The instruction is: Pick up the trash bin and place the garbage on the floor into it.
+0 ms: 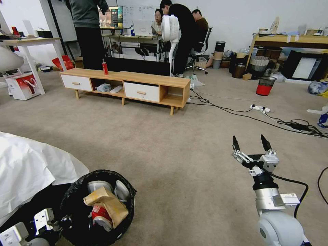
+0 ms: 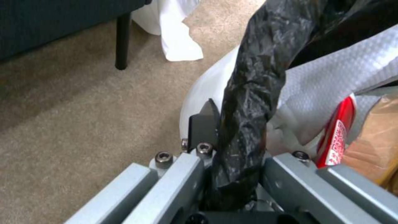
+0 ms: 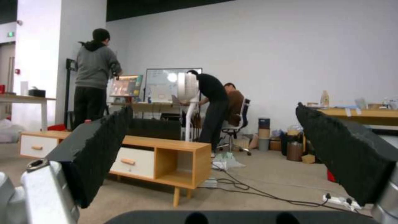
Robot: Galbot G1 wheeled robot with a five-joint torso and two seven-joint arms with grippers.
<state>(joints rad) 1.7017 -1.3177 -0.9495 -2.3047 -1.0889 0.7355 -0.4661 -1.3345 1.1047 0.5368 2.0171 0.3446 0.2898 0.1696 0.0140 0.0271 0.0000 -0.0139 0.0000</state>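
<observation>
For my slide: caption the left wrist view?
Left gripper clamps the trash bin rim above the carpet.

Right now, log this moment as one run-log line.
left gripper: shut on trash bin rim | right gripper: open, empty, above floor | garbage: inside bin

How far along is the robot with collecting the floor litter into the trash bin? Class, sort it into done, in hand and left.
Done: the trash bin already holds tan cardboard and a red wrapper.
In hand: the left gripper is shut on the bin's rim, over the black bag. The right gripper hovers open and empty.
Left: no loose litter shows on the carpet nearby, so little seems to remain.
</observation>
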